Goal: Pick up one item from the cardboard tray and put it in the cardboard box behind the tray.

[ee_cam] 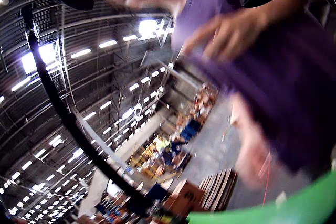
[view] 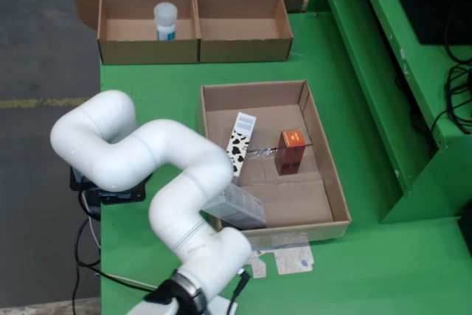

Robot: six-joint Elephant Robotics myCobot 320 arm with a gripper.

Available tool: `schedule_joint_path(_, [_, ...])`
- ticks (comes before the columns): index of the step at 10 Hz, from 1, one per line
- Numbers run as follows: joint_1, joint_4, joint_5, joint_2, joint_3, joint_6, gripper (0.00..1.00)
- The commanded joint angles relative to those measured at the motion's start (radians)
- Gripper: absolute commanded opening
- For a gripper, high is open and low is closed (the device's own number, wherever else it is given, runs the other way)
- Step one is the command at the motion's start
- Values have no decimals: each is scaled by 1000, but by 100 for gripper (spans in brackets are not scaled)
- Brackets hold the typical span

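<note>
The arm [view: 147,167] is folded low at the near table [view: 383,271] edge, its wrist camera tilted up at warehouse roof and a person, the gripper's fingers just showing at its view's top corners. A clear packet [view: 237,206] lies nearest in the cardboard tray [view: 324,149], then a cow-patterned carton [view: 240,143] and orange box [view: 291,150]. Behind, the cardboard box [view: 243,46] holds a white bottle [view: 165,21].

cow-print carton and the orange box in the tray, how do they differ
The cow-print carton is white with black patches; the orange box is orange-brown with a small logo on top. The carton is the longer and slimmer and lies slanted, while the box looks squatter and stands upright. The carton lies near the tray's middle in the fixed view, the box to its right. Both rest in the same cardboard tray, apart from each other.
</note>
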Motion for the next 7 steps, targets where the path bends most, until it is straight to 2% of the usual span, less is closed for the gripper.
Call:
schedule_joint_path(1, [-284,10,-747,28,22,-245,100])
schedule_joint_path(5, [-284,10,-747,28,21,-386,100])
schedule_joint_path(6, [-284,10,-747,28,21,-233,100])
schedule_joint_path(7, [-284,10,-747,28,21,-274,100])
